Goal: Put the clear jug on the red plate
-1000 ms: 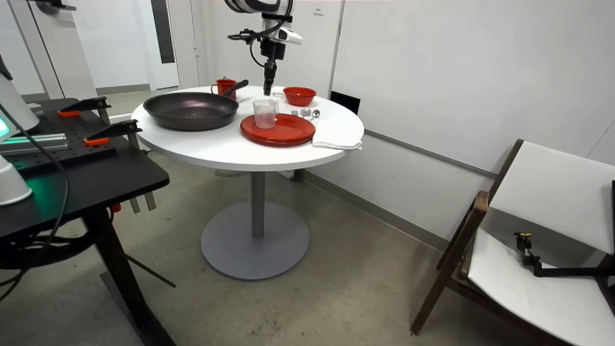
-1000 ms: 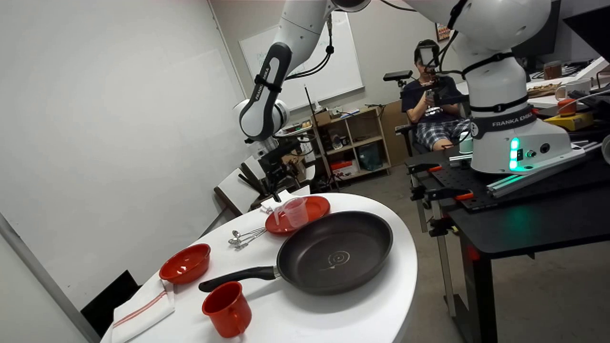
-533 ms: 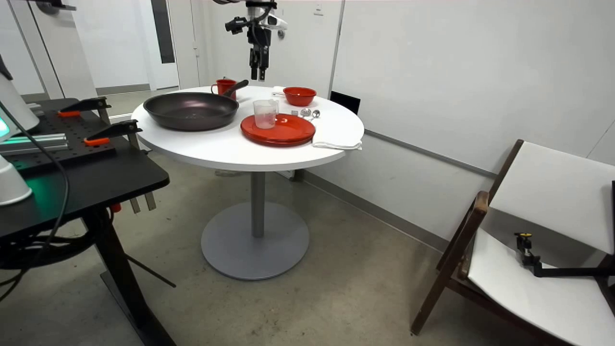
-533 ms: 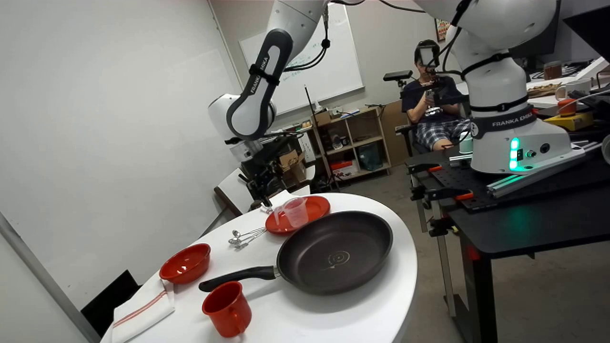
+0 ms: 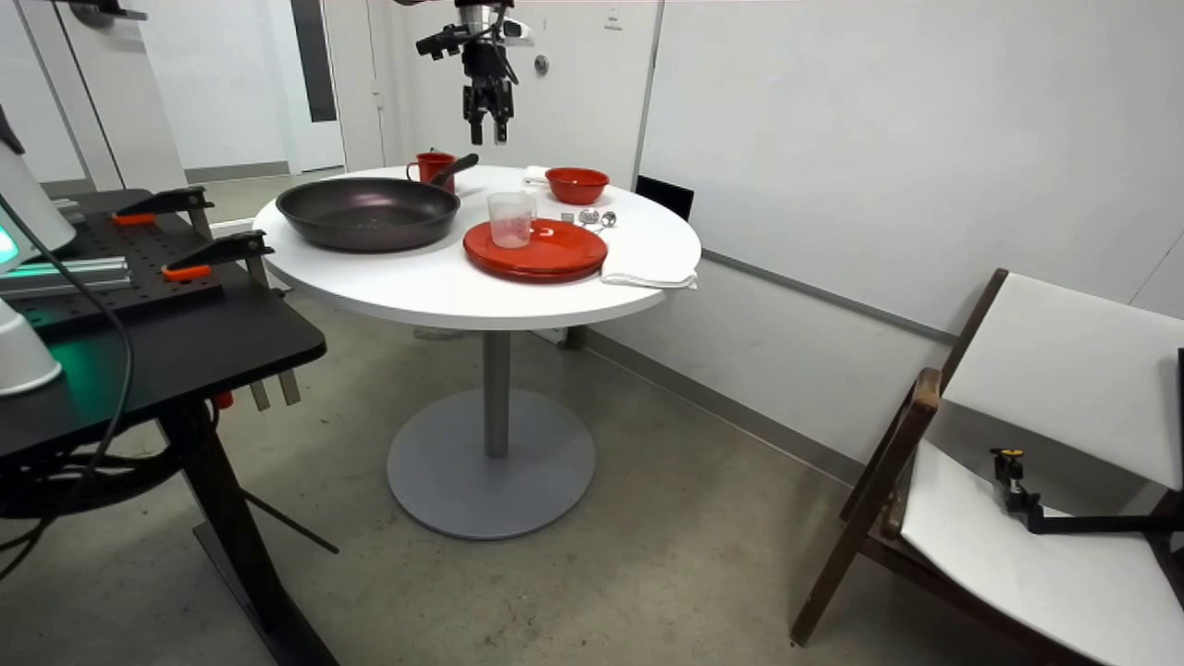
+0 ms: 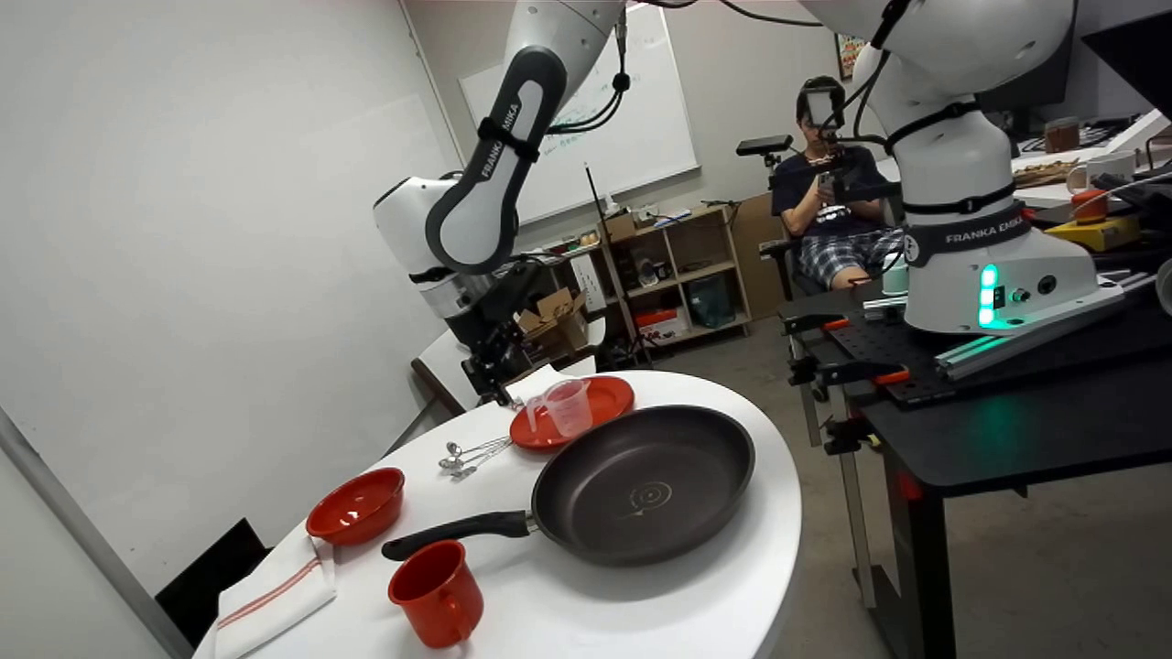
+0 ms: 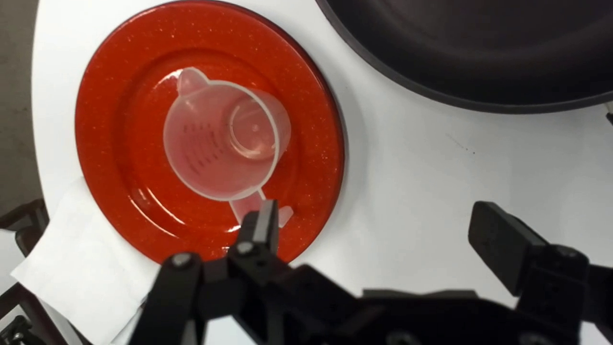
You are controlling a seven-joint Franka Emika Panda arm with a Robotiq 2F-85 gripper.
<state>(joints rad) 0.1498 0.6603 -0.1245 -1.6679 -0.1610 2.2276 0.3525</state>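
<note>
The clear jug [image 7: 220, 143] stood upright on the red plate [image 7: 309, 148], its handle [image 7: 243, 206] toward five o'clock in the wrist view. There, too, the pan [image 7: 479, 57] lay at the plate's two o'clock, a white napkin [image 7: 91, 258] at its seven. In an exterior view I saw the pincer [image 5: 488, 138] hang above the table [image 5: 398, 277], fingers [image 7: 500, 242] well apart.

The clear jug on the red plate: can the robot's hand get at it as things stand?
Probably yes, after moving across and down. The hand looks open, the clear jug stands on the red plate with its mouth uncovered, and the black pan stands apart from both.
</note>
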